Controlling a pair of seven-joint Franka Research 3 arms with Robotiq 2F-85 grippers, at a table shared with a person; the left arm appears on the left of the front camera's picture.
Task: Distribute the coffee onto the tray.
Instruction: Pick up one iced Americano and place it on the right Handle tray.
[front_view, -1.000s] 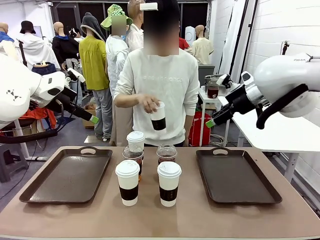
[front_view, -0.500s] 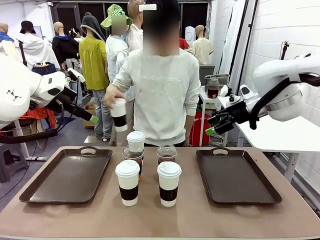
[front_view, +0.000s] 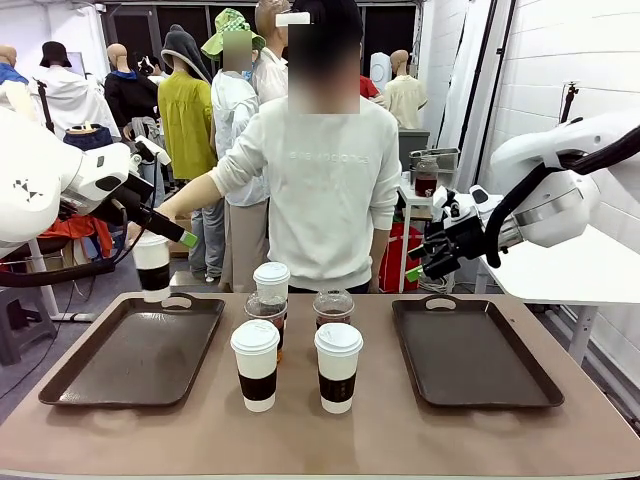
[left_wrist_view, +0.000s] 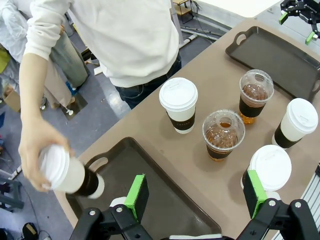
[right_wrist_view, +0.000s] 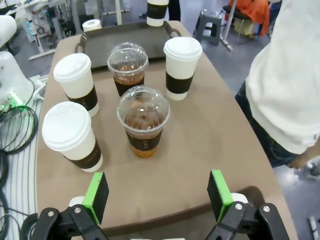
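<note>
The coffee stands mid-table: three white lidded cups with brown sleeves (front_view: 256, 362) (front_view: 338, 365) (front_view: 271, 280) and two clear dome-lidded cups (front_view: 266, 310) (front_view: 333, 305). The person's hand holds another white cup (front_view: 152, 265) just above the far end of the left tray (front_view: 110, 370); it also shows in the left wrist view (left_wrist_view: 65, 172). A second tray (front_view: 470, 355) lies to the right. My left gripper (front_view: 186, 239) hangs open above and behind the left tray, its pads (left_wrist_view: 136, 196) wide apart. My right gripper (front_view: 420, 262) is open beyond the right tray, its fingers (right_wrist_view: 219, 187) holding nothing.
The person in a white jumper (front_view: 320, 190) stands at the far edge, an arm stretched towards the left tray. In the right wrist view the cups (right_wrist_view: 143, 120) stand on bare brown tabletop (right_wrist_view: 200, 145). A white side table (front_view: 560, 270) is behind at right.
The person's hand has carried the white cup from in front of their chest leftwards and down to the left tray's far end. My right gripper has dropped lower and nearer the table.
</note>
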